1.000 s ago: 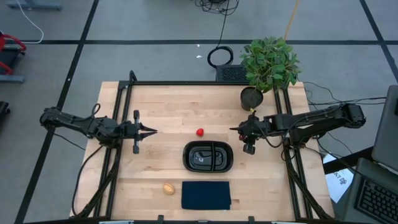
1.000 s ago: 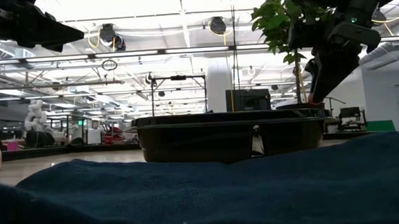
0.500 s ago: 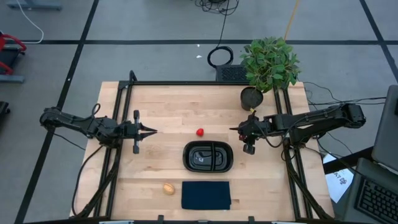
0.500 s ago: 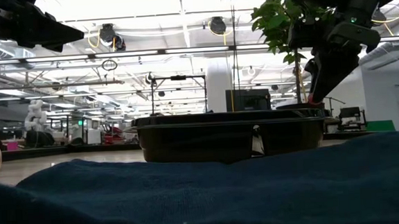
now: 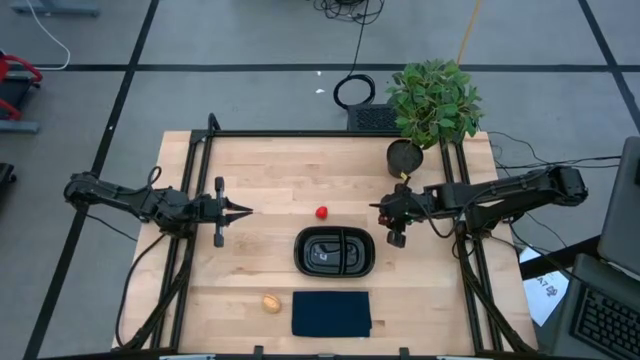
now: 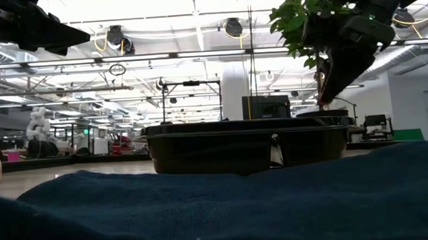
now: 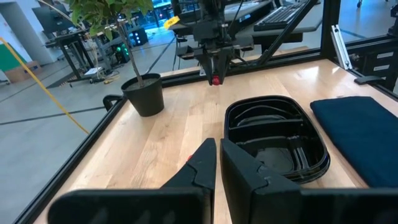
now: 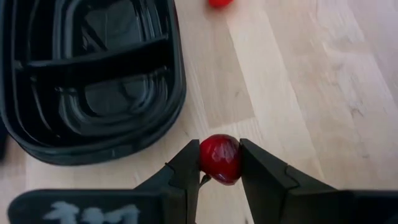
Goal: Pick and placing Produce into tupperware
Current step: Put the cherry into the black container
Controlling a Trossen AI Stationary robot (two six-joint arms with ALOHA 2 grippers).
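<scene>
The black two-compartment tupperware (image 5: 335, 251) sits on the wooden table, right of centre. The bright red ball (image 5: 321, 212) lies on the wood just beyond its far-left corner. The tan-orange ball (image 5: 270, 302) rests near the front edge, next to the blue cloth. My right gripper (image 8: 220, 163) hovers off the tupperware's right end, shut on the tiny dark red piece (image 8: 220, 158). My left gripper (image 5: 245, 210) waits shut over the table's left part, touching nothing. My right gripper pinches the dark red piece (image 8: 220, 158) between its two fingertips, one finger (image 8: 188, 165) on each side of it. The fingers slant downward from the table's right side. The piece is lifted clear of the wood, beside the tupperware's rim (image 8: 177, 93).
A flat dark blue cloth (image 5: 331, 313) lies at the near edge in front of the tupperware. A potted green plant (image 5: 432, 105) stands at the far right corner, behind my right arm. Bare wood stretches between the left gripper and the tupperware.
My right gripper has risen a little and shifted slightly toward the table's left, nearer the tupperware, still shut on the dark red piece. The left arm and the other things have stayed in place.
</scene>
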